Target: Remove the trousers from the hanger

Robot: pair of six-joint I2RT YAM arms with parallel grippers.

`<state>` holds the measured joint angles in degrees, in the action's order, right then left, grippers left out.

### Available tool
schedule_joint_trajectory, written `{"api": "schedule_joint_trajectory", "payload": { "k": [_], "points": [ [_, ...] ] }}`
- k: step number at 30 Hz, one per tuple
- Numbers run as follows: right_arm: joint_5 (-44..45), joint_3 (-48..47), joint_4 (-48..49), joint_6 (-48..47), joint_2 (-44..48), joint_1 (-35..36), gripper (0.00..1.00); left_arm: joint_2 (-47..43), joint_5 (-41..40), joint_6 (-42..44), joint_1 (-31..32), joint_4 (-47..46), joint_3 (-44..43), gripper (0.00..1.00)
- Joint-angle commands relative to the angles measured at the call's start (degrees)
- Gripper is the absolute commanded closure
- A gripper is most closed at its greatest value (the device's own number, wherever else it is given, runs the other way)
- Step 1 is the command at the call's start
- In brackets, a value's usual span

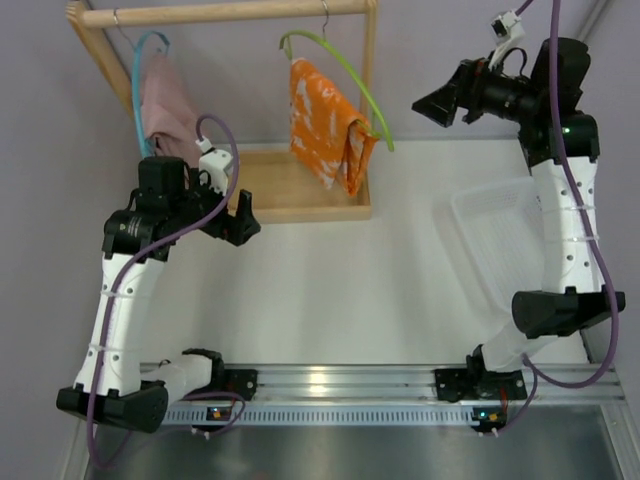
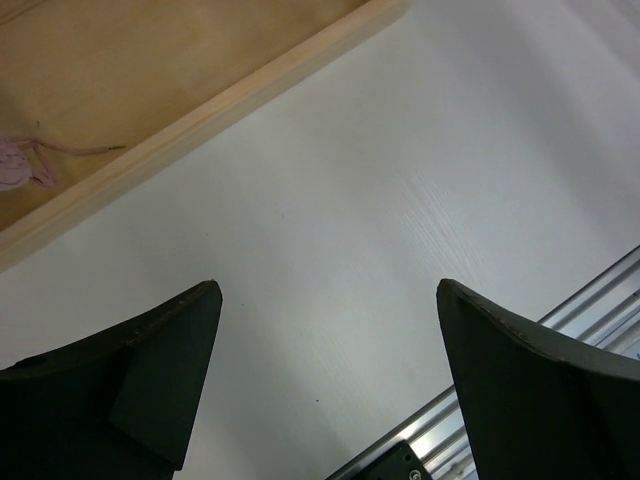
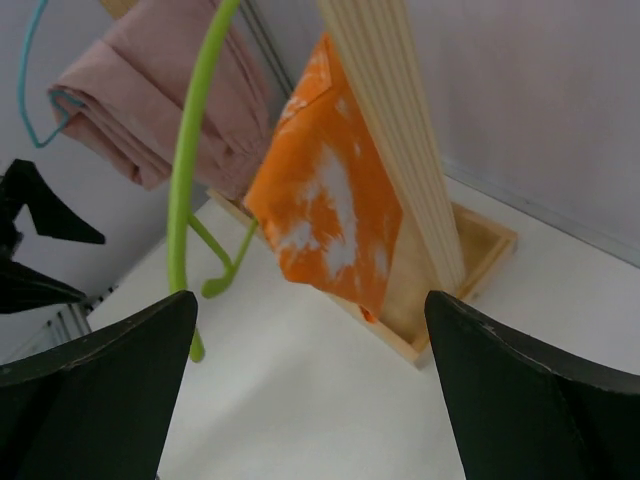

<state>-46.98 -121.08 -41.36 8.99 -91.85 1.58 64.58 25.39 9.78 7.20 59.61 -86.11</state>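
The orange trousers with a white pattern hang folded over a green hanger on a wooden rack; they also show in the right wrist view. The dusty pink trousers hang on a blue hanger at the rack's left; they also show in the right wrist view. My right gripper is open and empty, raised to the right of the orange trousers, apart from them. My left gripper is open and empty, raised above the table in front of the pink trousers.
The rack's wooden base tray lies behind the left gripper; its edge shows in the left wrist view. A clear plastic bin stands at the right, partly behind the right arm. An aluminium rail runs along the near edge.
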Motion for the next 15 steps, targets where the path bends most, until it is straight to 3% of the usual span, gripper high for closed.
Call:
{"api": "schedule_joint_trajectory", "payload": {
  "k": [1,7,11,15],
  "points": [
    [-0.6,-0.6,14.4,11.3,0.7,6.7,0.02,-2.3,-5.3,1.8,2.6,-1.4,1.4,0.05],
    [8.9,-3.6,19.1,11.3,-2.1,15.7,0.04,-2.1,-6.4,0.9,3.8,-1.4,0.7,0.05],
    [15.2,-0.3,24.1,12.3,-2.9,16.6,0.06,-1.6,-6.8,-0.2,4.0,-1.4,-0.6,0.05],
    [11.8,-1.5,26.3,16.0,-5.9,17.0,0.14,-1.3,-6.8,-1.0,4.0,-1.4,0.0,0.05]
  ]
}}
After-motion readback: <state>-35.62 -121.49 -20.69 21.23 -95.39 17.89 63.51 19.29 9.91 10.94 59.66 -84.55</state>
